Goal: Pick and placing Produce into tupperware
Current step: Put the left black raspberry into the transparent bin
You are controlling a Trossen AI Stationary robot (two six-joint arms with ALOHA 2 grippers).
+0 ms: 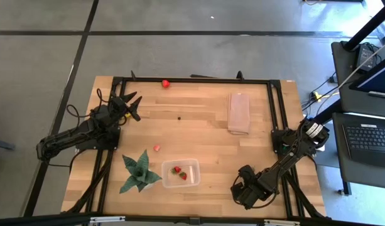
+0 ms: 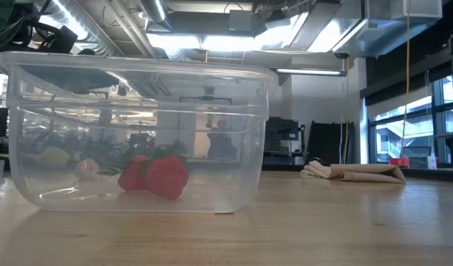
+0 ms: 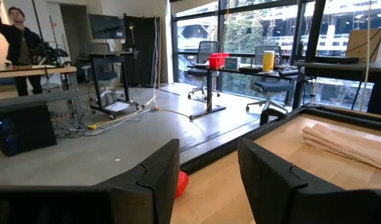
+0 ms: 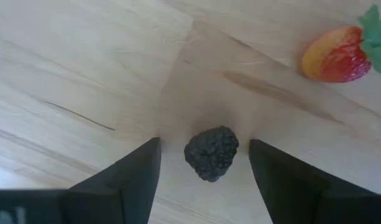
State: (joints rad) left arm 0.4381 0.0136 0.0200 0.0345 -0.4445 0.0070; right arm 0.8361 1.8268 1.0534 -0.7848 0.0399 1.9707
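Mostly hidden in high view: right pincer (image 4: 204, 180) open astride dark berry (image 4: 211, 153); left pincer (image 3: 209, 180) open, empty.

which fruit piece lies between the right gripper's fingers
The small dark bumpy berry: it lies between the open fingers of the right gripper, touching neither. The red-and-yellow strawberry with green leaves lies off beyond one finger.

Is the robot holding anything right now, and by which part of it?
Nothing is held. The right gripper stands open around a dark berry, not touching it. The left gripper is open and empty.
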